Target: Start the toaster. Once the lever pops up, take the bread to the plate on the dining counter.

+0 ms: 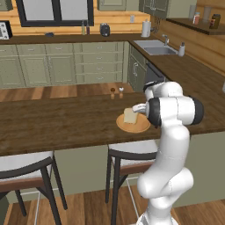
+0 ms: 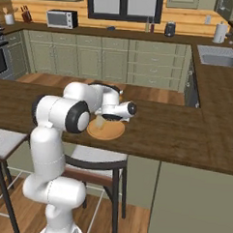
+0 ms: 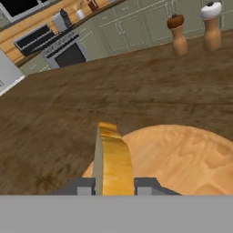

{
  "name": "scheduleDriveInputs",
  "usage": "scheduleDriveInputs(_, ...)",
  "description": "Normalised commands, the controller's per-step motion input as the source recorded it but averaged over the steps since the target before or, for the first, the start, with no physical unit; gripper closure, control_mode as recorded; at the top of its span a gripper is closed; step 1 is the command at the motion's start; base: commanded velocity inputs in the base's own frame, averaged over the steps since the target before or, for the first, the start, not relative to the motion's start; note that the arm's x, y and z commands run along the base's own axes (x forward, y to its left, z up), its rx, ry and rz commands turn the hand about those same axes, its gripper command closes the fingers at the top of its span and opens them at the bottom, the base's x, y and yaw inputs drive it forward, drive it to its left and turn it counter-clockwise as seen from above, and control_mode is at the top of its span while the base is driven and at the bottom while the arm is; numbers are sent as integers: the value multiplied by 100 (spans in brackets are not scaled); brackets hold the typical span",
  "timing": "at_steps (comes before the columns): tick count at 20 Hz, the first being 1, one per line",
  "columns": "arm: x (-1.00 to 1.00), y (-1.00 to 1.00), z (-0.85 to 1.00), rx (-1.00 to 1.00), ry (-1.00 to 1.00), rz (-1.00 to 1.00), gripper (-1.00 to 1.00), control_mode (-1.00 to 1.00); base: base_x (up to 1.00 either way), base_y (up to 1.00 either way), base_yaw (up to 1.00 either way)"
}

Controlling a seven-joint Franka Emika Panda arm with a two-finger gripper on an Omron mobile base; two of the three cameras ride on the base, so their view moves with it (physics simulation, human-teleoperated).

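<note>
You are setting the bread [image 3: 113,159] onto the plate [image 3: 182,154].
The pincer [image 3: 114,187] is clamping the slice edge-on; next, release.

Glossy white rounded arm [image 1: 169,145], dark joints

No writing, label, brand, number or sign can be read anywhere from here.
</note>
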Motion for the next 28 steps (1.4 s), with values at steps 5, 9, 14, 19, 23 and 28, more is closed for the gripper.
scheduleDriveInputs(5,-16,1,-30,0,-8,0,100,-100,0,0,0)
scheduleDriveInputs(9,-53,10,-10,0,-13,0,-100,-100,0,0,0)
scheduleDriveInputs(14,-3,1,0,0,-3,-5,-100,-100,0,0,0)
scheduleDriveInputs(19,20,-4,0,0,0,-7,-100,-100,0,0,0)
scheduleDriveInputs(23,3,-28,0,0,0,-9,-100,-100,0,0,0)
scheduleDriveInputs(28,0,-48,0,-1,3,-11,-100,-100,0,0,0)
